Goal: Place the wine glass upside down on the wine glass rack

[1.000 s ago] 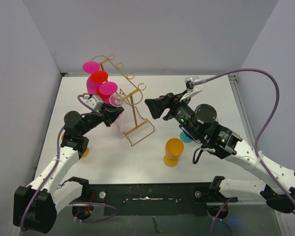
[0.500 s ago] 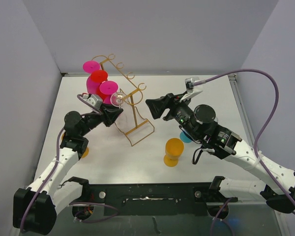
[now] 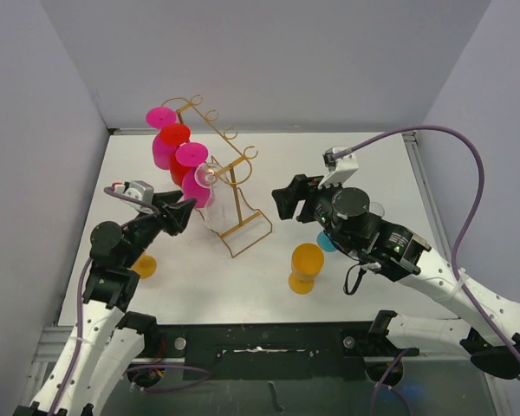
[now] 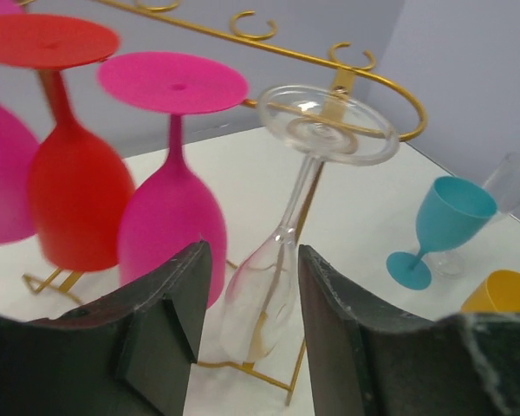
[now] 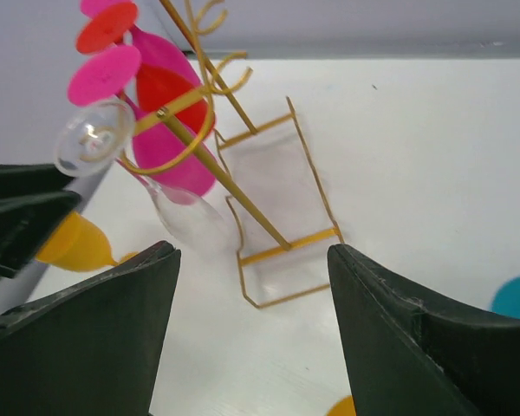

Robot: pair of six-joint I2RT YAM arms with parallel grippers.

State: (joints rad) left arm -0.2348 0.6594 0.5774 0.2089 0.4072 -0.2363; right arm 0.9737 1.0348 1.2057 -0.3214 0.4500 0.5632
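The gold wire wine glass rack (image 3: 239,184) stands left of the table's middle. A clear wine glass (image 3: 206,177) hangs upside down from its near hook arm, next to two pink glasses and a red one (image 3: 175,143). In the left wrist view the clear glass (image 4: 282,251) hangs by its foot just beyond my left gripper (image 4: 251,260), which is open with a gap on both sides of the bowl. In the top view my left gripper (image 3: 184,212) is just left of the glass. My right gripper (image 3: 282,199) is open and empty, to the right of the rack (image 5: 282,227).
An orange glass (image 3: 306,267) stands near the middle front. A teal glass (image 3: 328,243) and a clear one (image 4: 516,178) stand by the right arm. Another orange glass (image 3: 144,265) stands by the left arm. Walls close in on the left, back and right.
My left gripper has drawn back toward the near left, away from the clear glass, which stays hanging on the rack. My right gripper has pulled back slightly to the right.
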